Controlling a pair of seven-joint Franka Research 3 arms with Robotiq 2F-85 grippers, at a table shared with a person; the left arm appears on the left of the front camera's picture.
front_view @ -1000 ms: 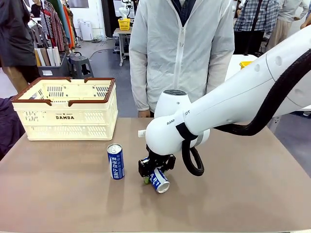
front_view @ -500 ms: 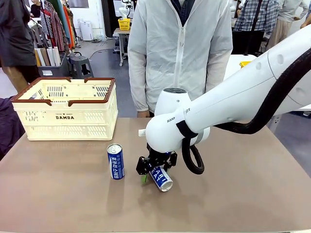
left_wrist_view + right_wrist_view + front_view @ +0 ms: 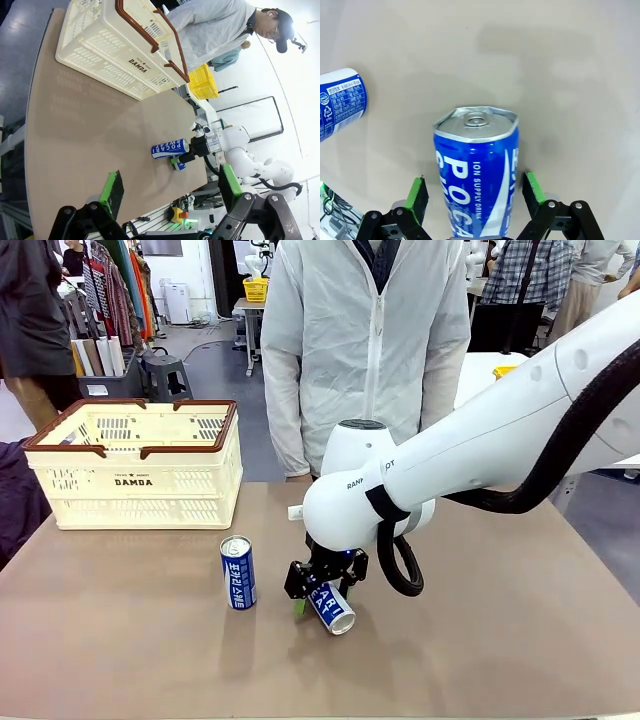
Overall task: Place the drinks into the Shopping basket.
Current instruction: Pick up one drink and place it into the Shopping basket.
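- R gripper (image 3: 320,592) sits low over the table (image 3: 480,640), near the middle. Its jaws are spread wide and straddle the lying can (image 3: 333,608).
- In the R wrist view we see a thin gap on each side between the green pads (image 3: 418,194) and the can body. The pads are just beside it, not pressing, so we read no grip.
- The lying can is blue and on its side on the table. Its long axis runs far-left to near-right, w/ the silver top pointing far-left. The jaws cross that axis, which is the right way round to pinch the body.
- The can is right between the R fingers, so the R arm is by far the nearer one. We judge the next move needs only a squeeze, then a lift.
- L gripper (image 3: 170,185) has its jaws wide w/ nothing between them. It hangs well away from both cans.
- The upright can (image 3: 238,573), also blue, stands just left of the R gripper, apart from it.
- The basket (image 3: 135,480) is at the far left, well apart from the cans, w/ its handles folded onto the rim. We can't see any can inside from here.
- The carry goes left and far, past the upright can. We judge a knock there is the risk.
- A person (image 3: 370,340) stands at the far edge, hands off the table.
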